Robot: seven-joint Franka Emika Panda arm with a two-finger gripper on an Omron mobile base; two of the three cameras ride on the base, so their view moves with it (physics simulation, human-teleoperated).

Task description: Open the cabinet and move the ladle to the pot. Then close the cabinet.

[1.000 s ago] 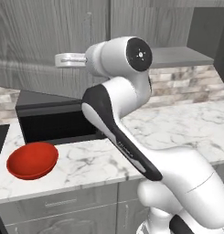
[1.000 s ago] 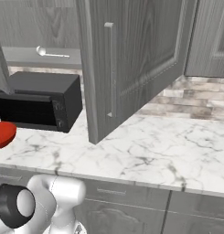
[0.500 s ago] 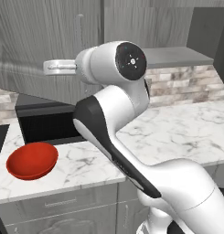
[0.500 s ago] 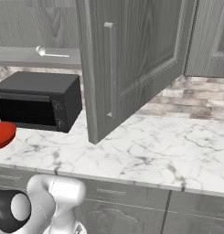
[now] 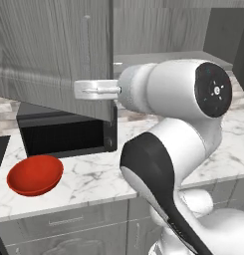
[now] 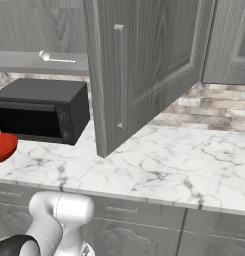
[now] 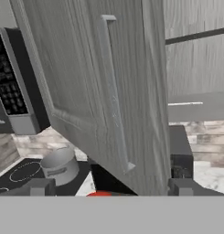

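Observation:
The cabinet [image 6: 159, 60] stands with its left door [image 7: 86, 77] swung wide open. The door's bar handle [image 7: 114, 91] rises straight ahead of my gripper [image 7: 111, 187], free of it. Both fingertips [image 7: 40, 186] sit far apart, so the gripper is open and holds nothing. From the left base, my gripper [image 5: 81, 90] hovers at the door's lower edge. The silvery ladle [image 6: 56, 58] lies on the open shelf and appears as a thin pale line [image 7: 184, 103] past the door. The grey pot [image 7: 61, 165] sits on the dark stovetop at the lower left.
A black microwave [image 6: 41, 110] stands on the marble counter [image 6: 159, 160] under the shelf. A red bowl [image 5: 35, 174] rests on the counter to its left. A second dark appliance with a keypad [image 7: 10, 87] hangs above the stove. The open door juts out over the counter.
My jaws have spread wide and let go of the door handle. The hand has drawn back and down from the door, which stays open as before.

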